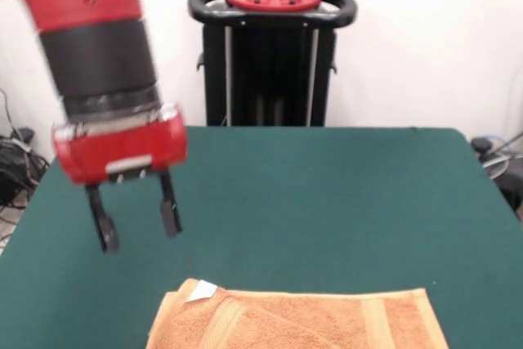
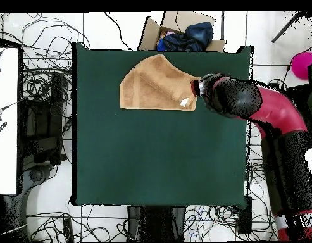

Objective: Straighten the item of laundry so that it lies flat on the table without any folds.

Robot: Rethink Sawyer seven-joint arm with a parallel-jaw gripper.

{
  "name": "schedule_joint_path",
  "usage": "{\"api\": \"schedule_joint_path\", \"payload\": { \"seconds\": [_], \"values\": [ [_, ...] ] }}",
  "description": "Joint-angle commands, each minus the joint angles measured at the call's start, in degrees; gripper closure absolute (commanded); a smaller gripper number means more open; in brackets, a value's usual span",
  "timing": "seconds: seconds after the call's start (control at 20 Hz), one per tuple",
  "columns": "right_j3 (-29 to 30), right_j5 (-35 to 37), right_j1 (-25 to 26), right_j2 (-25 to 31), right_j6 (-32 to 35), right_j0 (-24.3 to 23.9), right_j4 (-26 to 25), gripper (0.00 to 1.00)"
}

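Sawyer gripper (image 1: 137, 229) suspended above the green counter (image 1: 327, 202), its two black fingers (image 1: 170, 217) spread apart and holding nothing. The orange-tan towel (image 2: 157, 84) lies near the counter's edge opposite the pedestal (image 1: 272, 55), one end folded over, white tag (image 1: 202, 290) showing.

Even bright lighting, soft shadows; arm (image 1: 98, 46) sl. blurred.

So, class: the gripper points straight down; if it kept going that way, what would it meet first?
Probably the bare green table: the open gripper hangs just beside the towel's tagged corner. Depth is unclear, so it might clip that corner.
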Motion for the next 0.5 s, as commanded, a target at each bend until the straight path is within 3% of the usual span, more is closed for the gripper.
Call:
{"api": "schedule_joint_path", "payload": {
  "seconds": [0.05,0.25,0.5],
  "values": [
    [11.5,-5.61,-11.94,-15.32,29.89,12.22,0.21,0.0],
    [15.33,-8.21,-10.34,-14.57,31.32,12.87,5.5,0.0],
    [15.44,-2.82,-7.85,-13.88,29.64,14.04,8.19,0.0]
  ]
}}
